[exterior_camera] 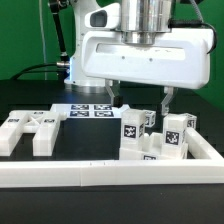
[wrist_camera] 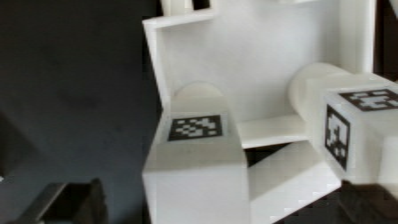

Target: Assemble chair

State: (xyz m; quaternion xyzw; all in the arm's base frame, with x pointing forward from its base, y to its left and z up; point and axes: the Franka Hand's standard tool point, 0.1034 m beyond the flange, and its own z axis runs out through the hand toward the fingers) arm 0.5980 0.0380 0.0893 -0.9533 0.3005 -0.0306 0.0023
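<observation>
The chair's white parts lie in two places. At the exterior view's right stands a cluster of tagged blocks and bars [exterior_camera: 150, 135]. At the exterior view's left lies one H-shaped piece. My gripper [exterior_camera: 141, 104] hangs just above the right cluster, its two fingers spread wide and empty. In the wrist view a white bar with a square tag [wrist_camera: 196, 150] fills the space between my fingertips, beside a rounded tagged block [wrist_camera: 356, 110] and a flat slab [wrist_camera: 231, 50]. My gripper [wrist_camera: 214, 208] shows only as dark finger edges in the lower corners.
The marker board [exterior_camera: 88, 110] lies flat behind the parts. The long white L-shaped border rail [exterior_camera: 110, 176] runs along the front and up the exterior view's right side. The table is black.
</observation>
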